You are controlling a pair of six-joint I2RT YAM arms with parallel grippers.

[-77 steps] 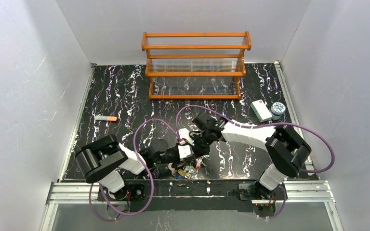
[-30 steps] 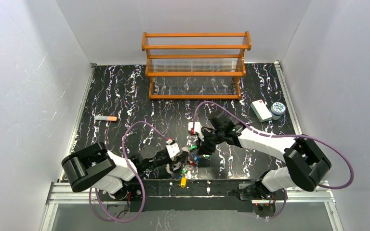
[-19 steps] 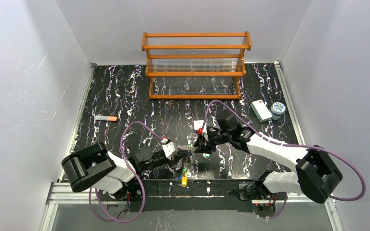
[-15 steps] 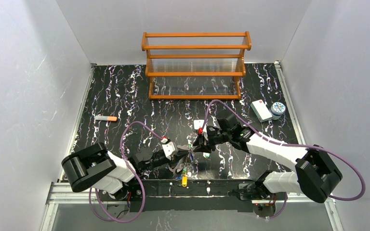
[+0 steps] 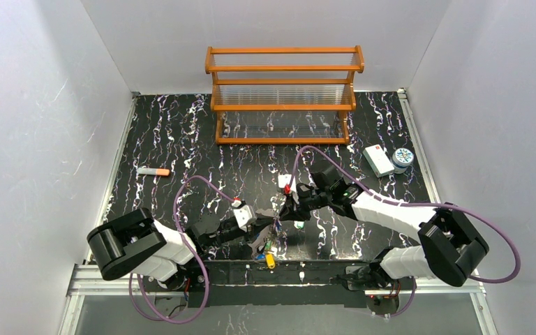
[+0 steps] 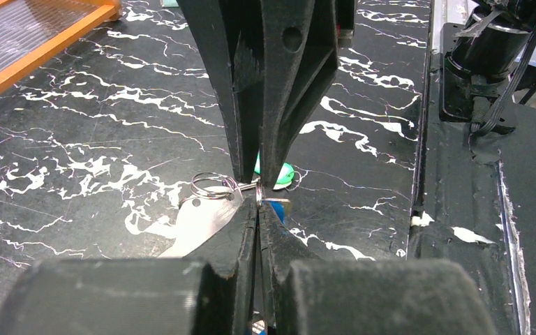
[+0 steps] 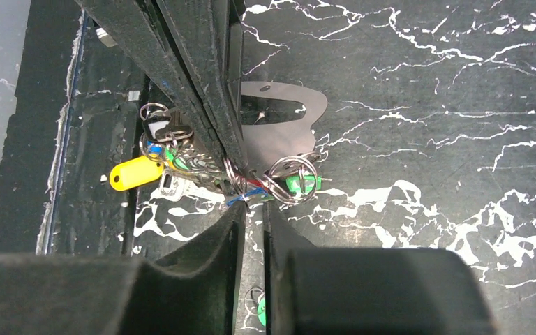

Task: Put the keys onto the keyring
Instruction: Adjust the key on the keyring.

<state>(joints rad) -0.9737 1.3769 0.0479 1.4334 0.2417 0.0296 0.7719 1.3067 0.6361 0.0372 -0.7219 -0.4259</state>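
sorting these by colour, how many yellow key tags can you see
1. The yellow tag lies at the end of the bunch of keys nearest the table front edge. Others may be hidden inside the bunch.

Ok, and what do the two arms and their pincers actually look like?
Both the left arm and right arm alternate white shells with chunky black joint housings. A purple cable loops along each. Each wrist carries a small white block with a red spot. The left pincer and right pincer have two matte black, tapering fingers, scuffed.
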